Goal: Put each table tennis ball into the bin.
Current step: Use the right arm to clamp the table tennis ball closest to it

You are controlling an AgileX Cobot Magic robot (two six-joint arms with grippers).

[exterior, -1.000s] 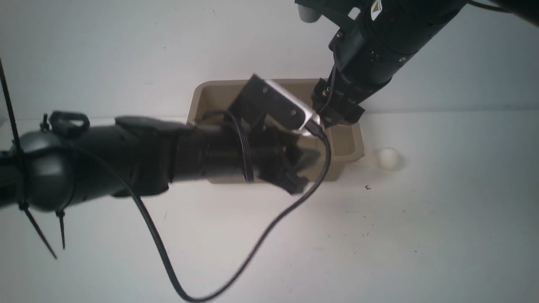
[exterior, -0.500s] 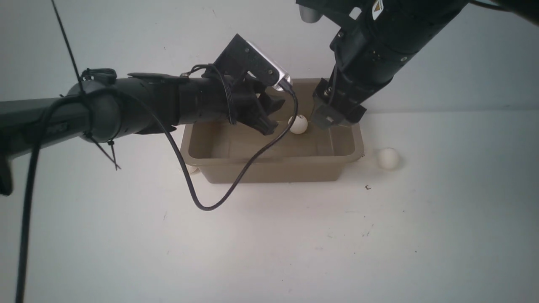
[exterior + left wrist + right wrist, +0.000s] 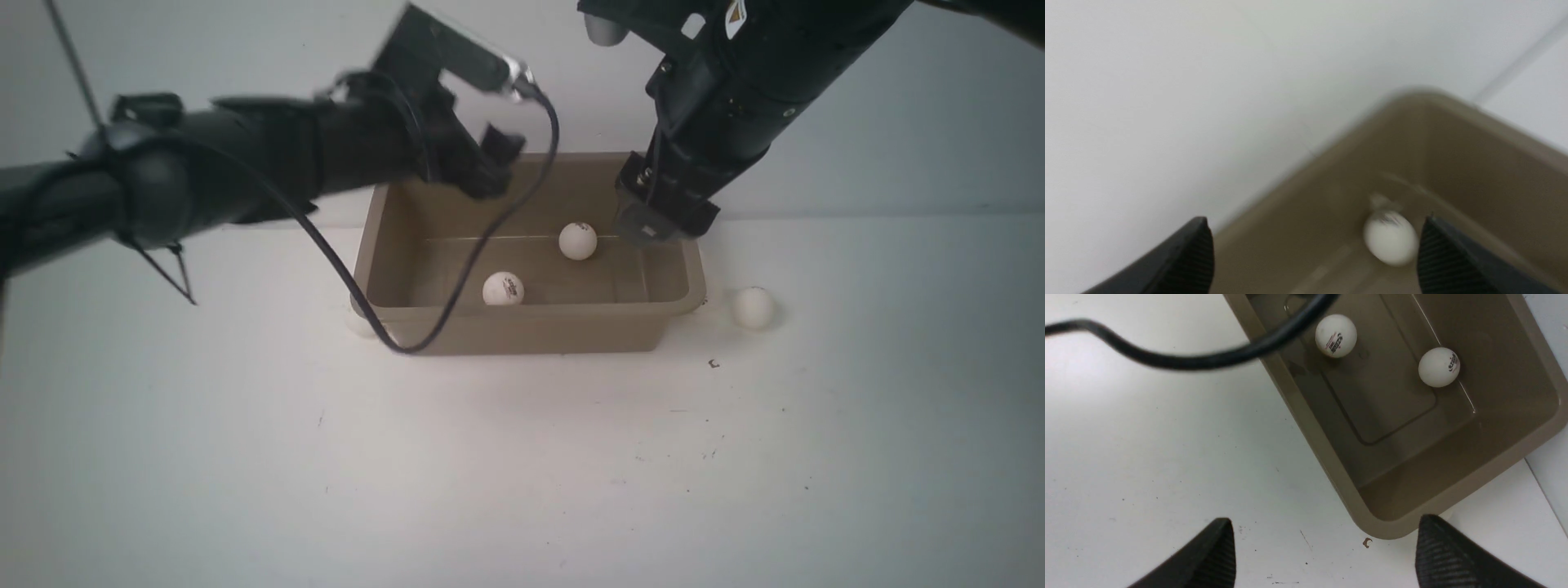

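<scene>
Left hand (image 3: 1314, 222) is held over the far-left part of the bin (image 3: 531, 335) with jaws wide and nothing gripped. Only a blurred ball is seen below it on the bin floor. Right hand (image 3: 1325, 520) is held above the bin's right end, jaws likewise wide and empty, with the bench (image 3: 522, 474) and one bin corner seen underneath.

Handling, as judged: the table tennis balls are taken to be very light, hollow and thin-shelled, stiff but smooth. A roll is expected at the slightest nudge, and a squirt-out from any off-centre pinch. Each is best taken from above, pads set across the widest part and closed gently, since the shell could be dented by a hard squeeze. No grip on the bin is needed; it is judged rigid enough to stay put.

Count:
- In the bin, two are seen: far ball (image 3: 578, 241) towards the back wall, near ball (image 3: 503, 289) by the front wall, well apart.
- On the bench, one loose ball (image 3: 753, 308) is seen just off the bin's right end, not touching it.
- A pale round shape (image 3: 361, 323) is tucked at the bin's near-left corner. It is possibly a fourth ball but is too hidden to be confirmed.
- One bin and two hands are counted.
- One black cable (image 3: 457, 278) from the left wrist is draped across the bin opening — a snag risk.
</scene>
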